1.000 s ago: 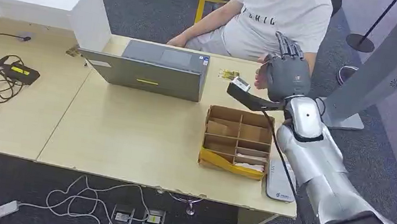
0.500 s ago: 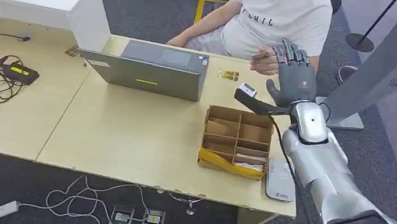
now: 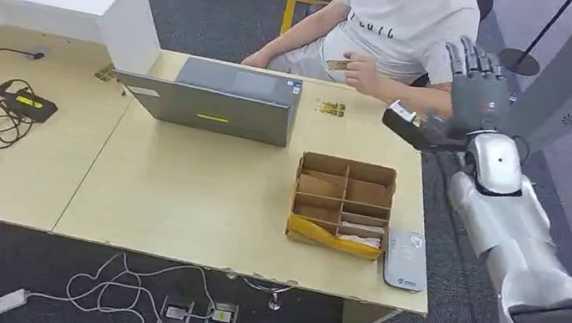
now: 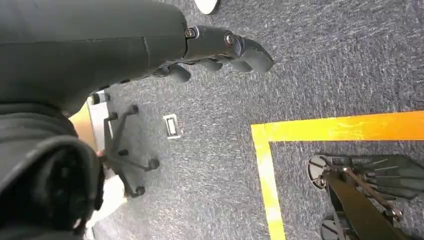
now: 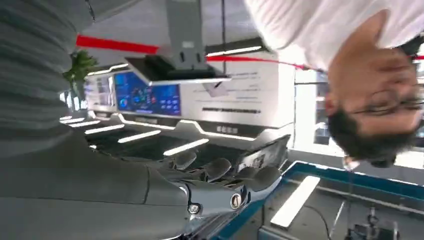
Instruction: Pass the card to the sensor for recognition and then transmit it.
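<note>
Right hand: the right hand [image 3: 477, 79] is raised past the far right corner of the table [image 3: 177, 188], palm toward the seated person, fingers apart and extended upward, holding nothing. In the right wrist view the hand [image 5: 220, 182] has its fingers [image 5: 218, 168] only gently curved, with nothing between them.
Left hand: in the left wrist view the left hand [image 4: 220, 50] hangs over grey carpet with its fingers loosely bent; no object shows in it, but I cannot tell how wide it is.
Card: the card [image 3: 336, 65] is a small tan piece pinched in the person's hand [image 3: 359, 69], to the left of the right hand and apart from it, above the far table edge.
Person: the person [image 3: 399, 25] in a white T-shirt sits just beyond the table, directly behind and left of the right hand.
Sensor: the card reader [image 3: 404, 261], a flat grey-white pad, lies on the table's near right edge, well below the right hand and nearer the robot, just beside the cardboard tray.
Cardboard tray: the cardboard tray [image 3: 342, 203] with dividers sits between the reader and the laptop, nearer the robot than the right hand.
Laptop: the grey laptop [image 3: 219, 100] stands open well left of the right hand.
</note>
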You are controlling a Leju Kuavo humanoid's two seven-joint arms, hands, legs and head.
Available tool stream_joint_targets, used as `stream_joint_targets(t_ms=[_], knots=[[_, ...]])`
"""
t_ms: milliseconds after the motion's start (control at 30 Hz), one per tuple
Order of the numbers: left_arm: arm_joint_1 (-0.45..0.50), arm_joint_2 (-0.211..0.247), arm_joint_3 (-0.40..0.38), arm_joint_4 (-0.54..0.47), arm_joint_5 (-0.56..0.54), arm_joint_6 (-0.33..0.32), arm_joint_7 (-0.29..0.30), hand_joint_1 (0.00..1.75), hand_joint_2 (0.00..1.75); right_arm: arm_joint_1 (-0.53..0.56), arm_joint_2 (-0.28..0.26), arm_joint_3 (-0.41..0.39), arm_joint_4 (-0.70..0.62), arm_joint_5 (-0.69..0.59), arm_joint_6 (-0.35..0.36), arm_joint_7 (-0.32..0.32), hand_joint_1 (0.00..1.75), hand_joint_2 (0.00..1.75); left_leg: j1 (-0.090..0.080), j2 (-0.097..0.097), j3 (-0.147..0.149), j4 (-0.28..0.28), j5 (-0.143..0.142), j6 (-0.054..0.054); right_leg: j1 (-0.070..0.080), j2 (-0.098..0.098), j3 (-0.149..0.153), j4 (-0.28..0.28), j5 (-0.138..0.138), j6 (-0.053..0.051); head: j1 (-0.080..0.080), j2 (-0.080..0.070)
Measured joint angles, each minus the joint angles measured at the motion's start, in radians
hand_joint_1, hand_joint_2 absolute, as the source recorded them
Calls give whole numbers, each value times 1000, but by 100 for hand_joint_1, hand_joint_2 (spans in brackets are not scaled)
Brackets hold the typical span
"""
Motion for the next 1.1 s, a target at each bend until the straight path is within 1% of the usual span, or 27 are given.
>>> stream_joint_targets(t_ms=[33, 100, 133, 167, 200, 233, 300, 367, 433, 533, 567, 600, 667, 700, 767, 833, 900, 933, 1000, 1033, 1100], knots=[[1, 0, 0, 0, 3, -3, 0, 0, 0, -14, -37, -15, 3, -13, 34, -17, 0, 175, 0, 0, 0, 0, 0, 0, 0, -1, 0, -1, 0, 0, 0, 0], [4, 0, 0, 0, 7, -5, 0, 0, 0, -41, -120, -56, 21, -68, 136, -39, 0, 175, 0, -4, -2, 0, 0, 0, 0, -4, 1, -2, 0, 0, 0, 0], [7, 0, 0, 0, 10, -6, 0, 0, 0, -50, -165, -77, 32, -97, 167, -47, 0, 175, 0, -6, -3, 0, 0, 1, 0, -6, 2, -2, 0, 0, 0, 0], [10, 0, 0, 0, 12, -7, 0, 0, 0, -54, -206, -95, 41, -120, 182, -49, 0, 175, 0, -6, -3, 0, -1, 1, 0, -6, 2, -2, 0, 0, 1, 0], [13, 0, -1, 0, 14, -8, 0, 0, 0, -56, -242, -113, 49, -136, 206, -39, 0, 175, 0, -5, -3, 1, -1, 1, 0, -5, 1, -3, 0, 0, 0, 0], [15, 0, -1, 0, 22, -7, 0, 0, 0, -56, -280, -130, 61, -157, 237, -9, 0, 175, 0, -2, -2, 1, -2, 2, 0, -2, 1, -3, 0, 1, 0, 0], [14, 0, -1, 0, 34, -4, 0, 0, 0, -41, -346, -164, 85, -209, 276, 38, 0, 175, 0, 0, -1, 1, -3, 3, 0, -1, 1, -4, 0, 1, 0, 0], [12, -1, 0, 0, 46, 6, 0, 0, 0, -2, -416, -206, 106, -283, 320, 54, 0, 175, 0, -2, -2, 1, -4, 4, 0, -3, 2, -5, 0, 1, 0, 0], [14, -2, 0, 0, 55, 9, 0, 0, 0, 58, -478, -254, 125, -358, 332, 35, 0, 175, 1, -3, -2, 0, -4, 4, 1, -4, 3, -4, -1, 1, 0, 0], [14, -5, -1, 0, 75, 21, 0, 0, 0, 150, -530, -313, 145, -438, 355, -14, 0, 175, 1, 2, -2, 0, -6, 3, 1, 1, 1, -4, 0, 1, 0, 0], [12, -6, 0, 0, 85, 29, 1, 0, 0, 194, -545, -339, 151, -486, 355, -34, 0, 175, 2, 2, -1, 0, -6, 3, 2, 1, 1, -5, -1, 1, -1, 0], [11, -7, 1, 0, 96, 35, 3, 0, 0, 246, -557, -371, 157, -556, 348, -39, 0, 175, 3, 1, -1, 0, -6, 3, 3, 0, 3, -5, -1, 1, 0, 0], [10, -16, 3, 0, 119, 47, 10, 0, 0, 374, -559, -449, 172, -741, 342, -23, 0, 175, 7, -4, 1, 0, -7, 3, 7, -5, 7, -6, -3, 1, 0, 0], [10, -23, 4, 0, 130, 56, 15, 0, 0, 442, -554, -498, 181, -860, 345, -12, 0, 0, 7, -7, 1, 0, -7, 3, 7, -8, 9, -7, -3, 1, 0, 0], [14, -37, 5, 0, 149, 75, 24, 0, 0, 579, -536, -624, 201, -1105, 359, -19, 0, 0, 6, -12, -1, 0, -7, 3, 6, -12, 9, -7, -5, 1, -1, 0], [17, -45, 6, 0, 164, 103, 24, 0, 0, 682, -508, -743, 217, -1250, 371, -49, 0, 0, 7, -11, 0, 0, -7, 2, 7, -12, 9, -6, -5, 1, -1, 0], [17, -52, 13, 0, 182, 137, 24, 0, 0, 763, -471, -865, 235, -1357, 351, -65, 0, 0, 8, -11, 0, 0, -8, 1, 8, -12, 9, -6, -6, 0, 0, 0], [17, -54, 17, 0, 190, 150, 20, 0, 0, 793, -449, -922, 245, -1362, 315, -59, 0, 0, 8, -10, 0, -1, -8, 1, 7, -11, 9, -6, -6, 0, 0, 0], [15, -59, 30, 0, 204, 171, 13, 0, 0, 840, -396, -1012, 261, -1335, 201, -38, 0, 0, 8, -5, 1, -1, -8, 1, 7, -6, 8, -5, -6, 0, 0, 0], [15, -60, 34, 0, 212, 184, 7, 0, 0, 852, -372, -1046, 267, -1320, 146, -12, 0, 0, 8, -3, 2, -1, -9, 0, 8, -4, 8, -5, -6, 0, 0, 0], [14, -63, 42, 0, 234, 216, -4, 0, 0, 871, -314, -1105, 282, -1293, -5, 74, 0, 0, 9, 0, 4, -1, -9, -1, 9, -1, 9, -5, -6, 0, 0, 0]])
